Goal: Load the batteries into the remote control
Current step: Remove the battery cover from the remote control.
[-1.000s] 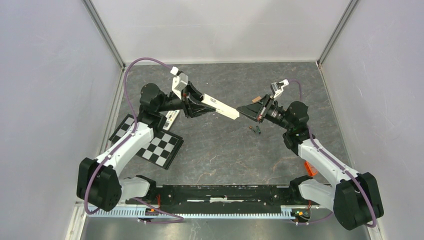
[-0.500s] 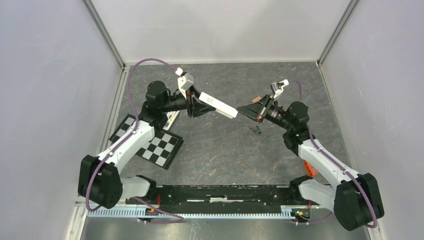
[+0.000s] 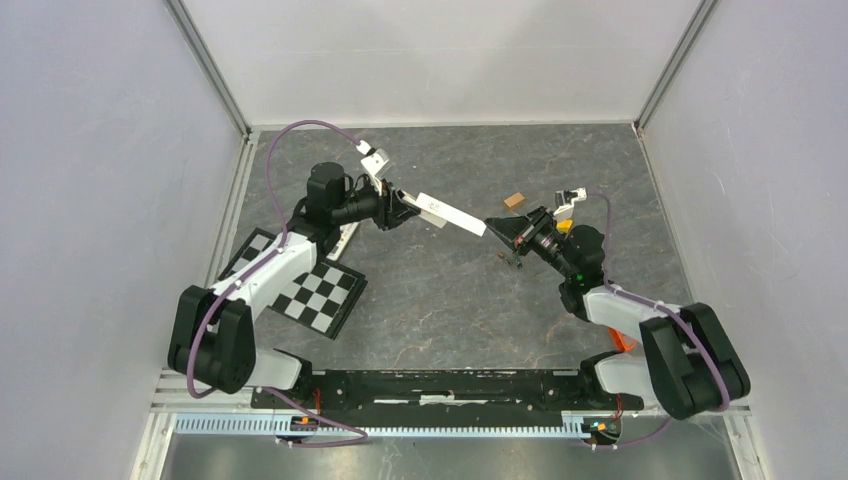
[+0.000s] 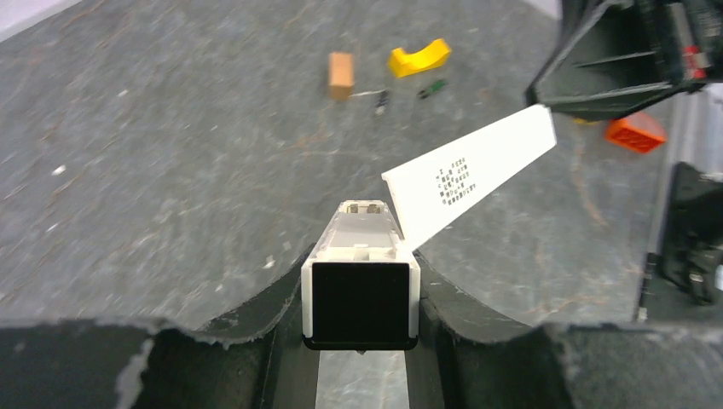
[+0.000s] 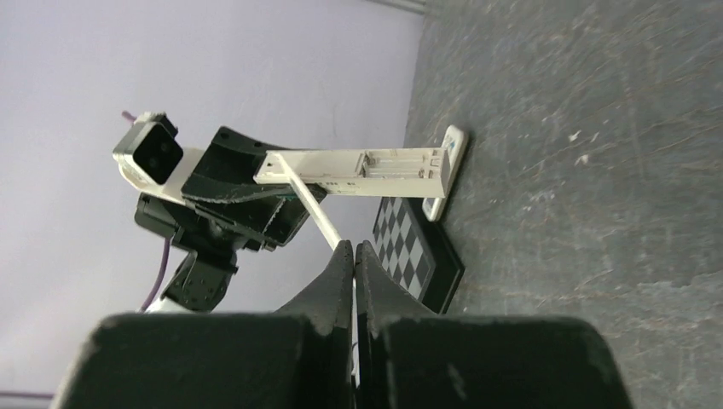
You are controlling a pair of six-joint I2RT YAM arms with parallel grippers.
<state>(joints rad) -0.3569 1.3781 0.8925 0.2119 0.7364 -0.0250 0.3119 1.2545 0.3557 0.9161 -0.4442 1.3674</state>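
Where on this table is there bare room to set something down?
Bare: the wide near-centre stretch between the checkerboard and the right arm, and the far strip along the back wall. Crowded: around the batteries, the brown block and the right gripper pinching the cover.

We see a dark grey table (image 3: 440, 300) veined with paler streaks, and on it a black-and-white checkerboard (image 3: 318, 292). The bar (image 4: 362, 247) is white, its flap (image 4: 473, 170) white with small black print. We also see a brown block (image 4: 340, 72), a yellow piece (image 4: 419, 58), an orange piece (image 4: 635, 132), a green-tinted battery (image 4: 433, 87) and a purple cable (image 3: 265, 170).
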